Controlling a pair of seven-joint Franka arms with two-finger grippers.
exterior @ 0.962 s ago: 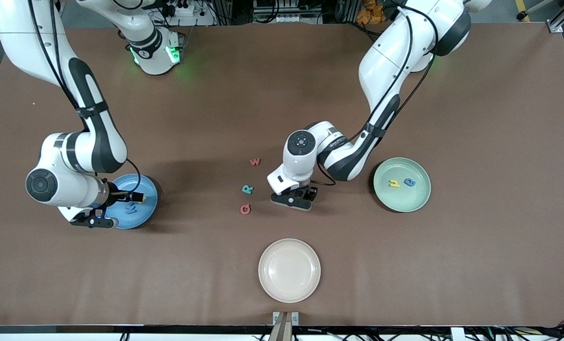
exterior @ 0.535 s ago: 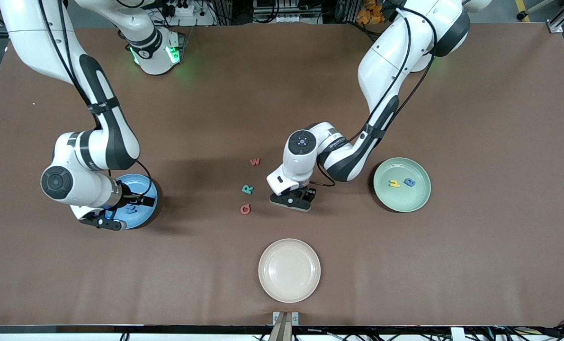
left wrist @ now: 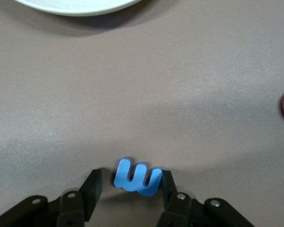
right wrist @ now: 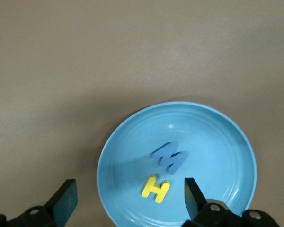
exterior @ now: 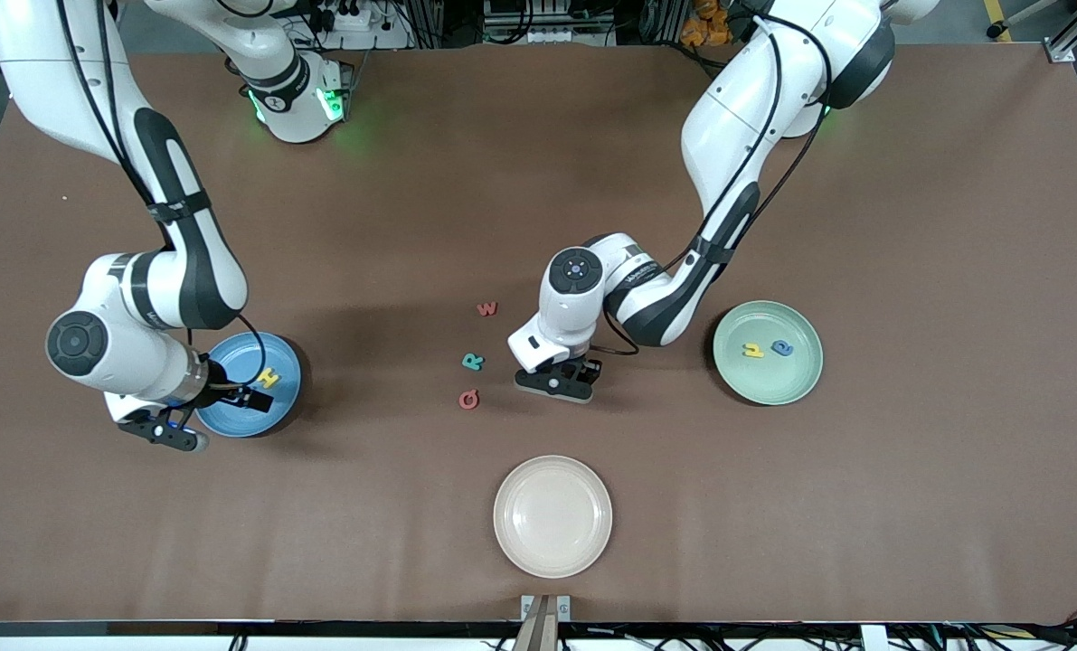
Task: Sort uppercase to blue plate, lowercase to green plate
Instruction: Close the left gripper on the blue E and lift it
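My left gripper [left wrist: 130, 178] is down at the table, open, its fingers on either side of a blue lowercase m [left wrist: 137, 177]; one finger [left wrist: 168, 182] touches it and the other stands apart. The hand [exterior: 558, 380] hides this letter in the front view. Nearby lie the pinkish-red w [exterior: 487, 308], the teal R [exterior: 472, 362] and the pinkish-red Q [exterior: 469, 399]. My right gripper [right wrist: 129, 187] hangs open over the blue plate [right wrist: 217, 142], which holds a blue W [right wrist: 169, 157] and a yellow H [right wrist: 155, 188]. The green plate [exterior: 767, 389] holds a yellow letter [exterior: 752, 350] and a blue a [exterior: 781, 347].
A cream-white plate [exterior: 552, 515] sits near the table's front edge, nearer to the front camera than the loose letters. The blue plate [exterior: 249, 353] is toward the right arm's end of the brown table [exterior: 909, 506], the green plate toward the left arm's end.
The right hand swung toward the table's middle, then back over the blue plate's outer side, and the yellow H now shows plainly. The left hand has hardly moved.
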